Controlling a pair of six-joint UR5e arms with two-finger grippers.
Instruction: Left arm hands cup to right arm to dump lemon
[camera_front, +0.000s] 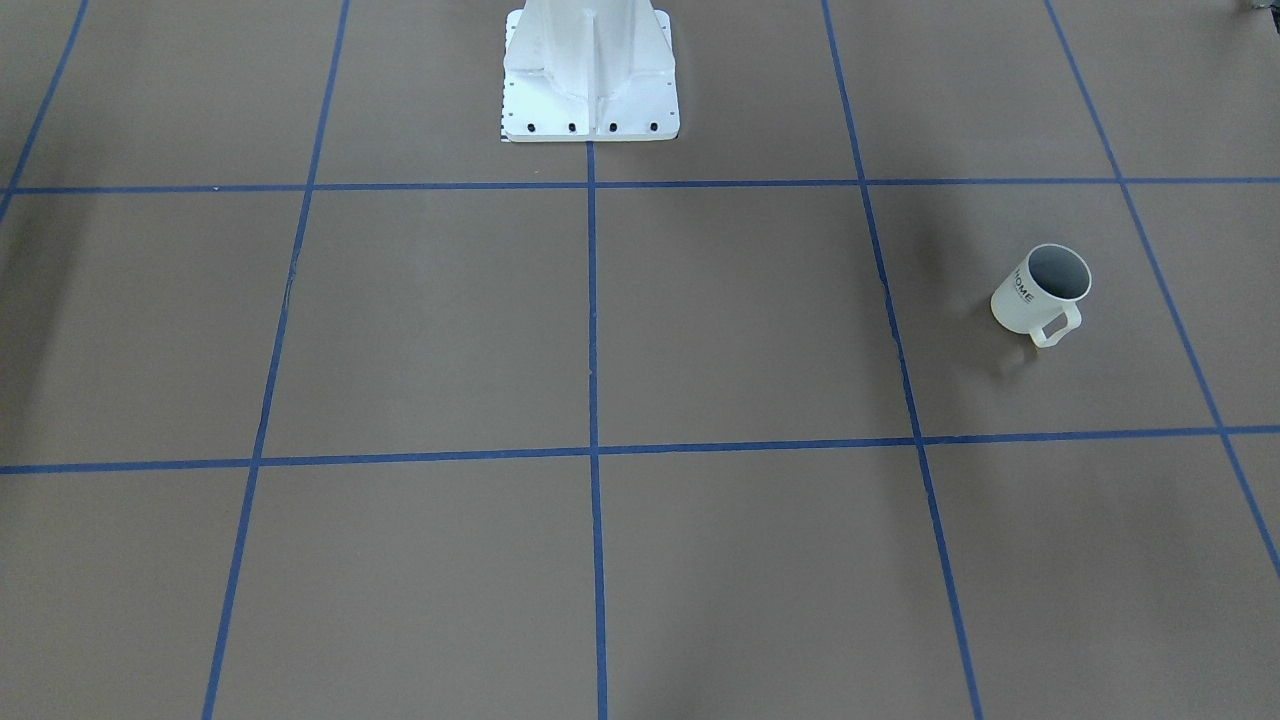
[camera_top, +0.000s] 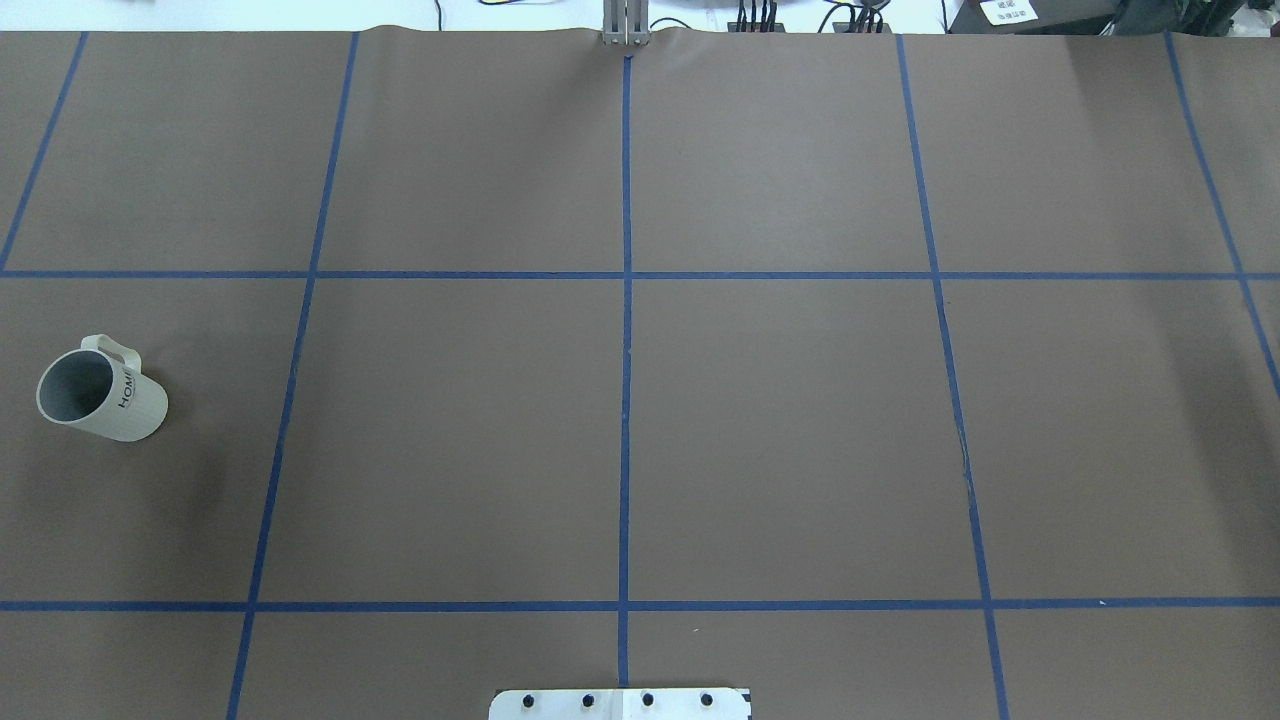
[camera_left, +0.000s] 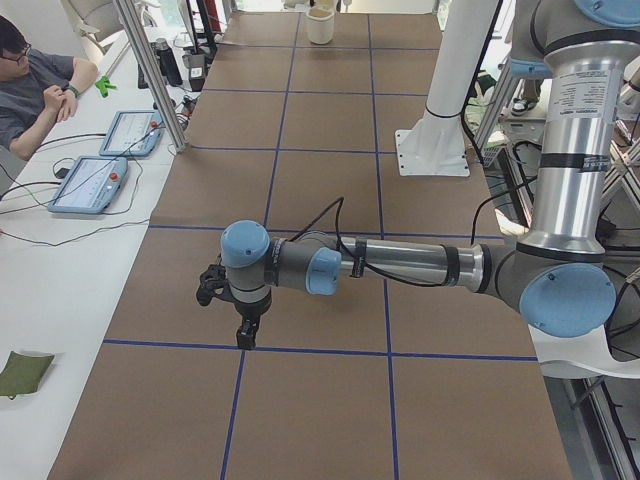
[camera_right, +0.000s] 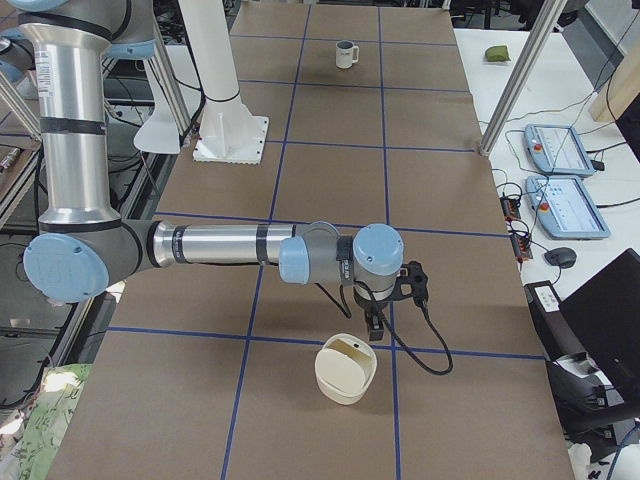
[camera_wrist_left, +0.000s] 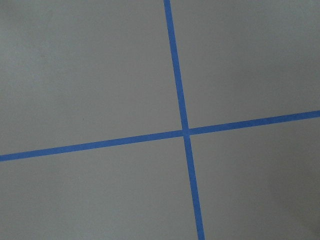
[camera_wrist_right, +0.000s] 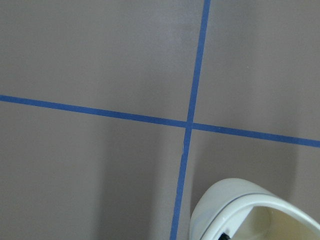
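Brown paper covers the table (camera_top: 800, 450), and blue tape (camera_top: 626, 400) rules it into large squares. A white pedestal (camera_front: 590, 70) is bolted at the robot's edge, on the centre tape line.

The left arm (camera_left: 400, 265) stretches level over the table's left end and the right arm (camera_right: 220, 243) over its right end, both forearms low above the paper. A person (camera_left: 40, 90) sits at a white side bench by two teach pendants (camera_left: 90, 183).

A cream-white tub (camera_right: 345, 370) sits mouth up near the right end, close to a tape crossing. Its rim edges into the right wrist camera's lower corner.

The cup (camera_top: 100, 395), a cream-white mug lettered "HOME", stands upright on the paper in the middle row's second square from the centre line on the robot's left. Its handle points away from the robot, its dark grey inside is open to the cameras, and nothing grips it.

The left gripper (camera_left: 244, 340) points straight down beside a tape line. The right gripper (camera_right: 374, 335) hangs just beside the tub's rim. Both appear in the side views only, so whether their fingers are spread or closed cannot be told.
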